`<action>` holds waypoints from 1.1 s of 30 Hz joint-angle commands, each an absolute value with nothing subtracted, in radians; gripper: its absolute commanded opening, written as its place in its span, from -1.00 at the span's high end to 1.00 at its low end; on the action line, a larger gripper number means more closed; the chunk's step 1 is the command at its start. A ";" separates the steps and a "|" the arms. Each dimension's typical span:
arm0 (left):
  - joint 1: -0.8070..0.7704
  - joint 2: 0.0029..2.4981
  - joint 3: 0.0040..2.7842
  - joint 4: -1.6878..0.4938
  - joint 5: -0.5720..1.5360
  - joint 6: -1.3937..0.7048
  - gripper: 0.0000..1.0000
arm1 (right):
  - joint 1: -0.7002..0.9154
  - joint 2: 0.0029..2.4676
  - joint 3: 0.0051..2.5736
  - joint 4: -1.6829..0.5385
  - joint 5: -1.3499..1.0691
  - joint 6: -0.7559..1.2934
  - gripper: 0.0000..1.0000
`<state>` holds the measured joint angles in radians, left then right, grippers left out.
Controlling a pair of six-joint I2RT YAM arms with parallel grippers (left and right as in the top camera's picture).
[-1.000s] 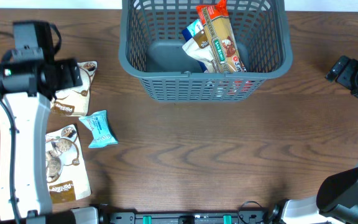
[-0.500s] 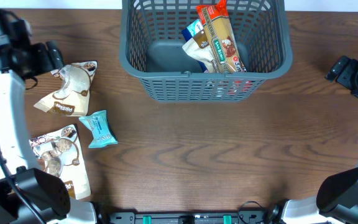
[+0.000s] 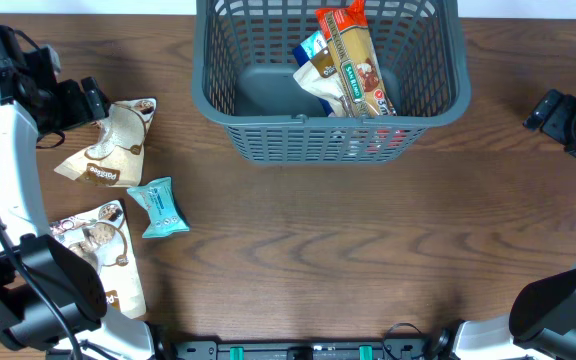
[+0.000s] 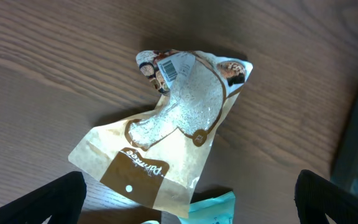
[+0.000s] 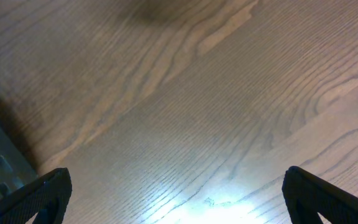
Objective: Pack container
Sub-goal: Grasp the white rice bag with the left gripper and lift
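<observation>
The large dark grey-blue plastic basket with lattice-slotted sides (image 3: 298,140) stands at the far middle of the dark brown wooden table (image 3: 318,250). A long orange-red packet (image 3: 358,65) leans inside it toward the right, over a blue and white packet (image 3: 314,48). At the far left, the left gripper (image 3: 93,100) hangs with its jaws spread wide, above a crumpled tan and white pouch (image 4: 173,130), which it does not touch. A small teal packet (image 3: 158,207) lies just near of that pouch, and a flat white and brown cookie pouch (image 3: 98,260) lies nearer, at the left edge. The right gripper (image 5: 182,196) hovers over bare wood at the far right, well apart from the basket, with its jaws wide and empty.
</observation>
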<state>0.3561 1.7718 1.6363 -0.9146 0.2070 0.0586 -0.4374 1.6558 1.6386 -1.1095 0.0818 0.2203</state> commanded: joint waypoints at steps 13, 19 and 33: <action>0.345 1.969 1.645 -0.926 0.228 0.199 -0.97 | -0.438 1.652 1.638 -1.111 0.085 0.231 -0.99; 0.334 2.033 1.645 -0.934 0.269 0.230 -0.97 | -0.438 1.652 1.638 -1.111 0.085 0.231 -0.99; 0.258 2.039 1.648 -0.908 0.082 0.258 -0.97 | -0.438 1.652 1.638 -1.111 0.085 0.231 -0.99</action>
<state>0.2584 2.0403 1.6363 -0.9092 0.1482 0.2409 -0.4374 1.6558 1.6386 -1.1095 0.0818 0.2203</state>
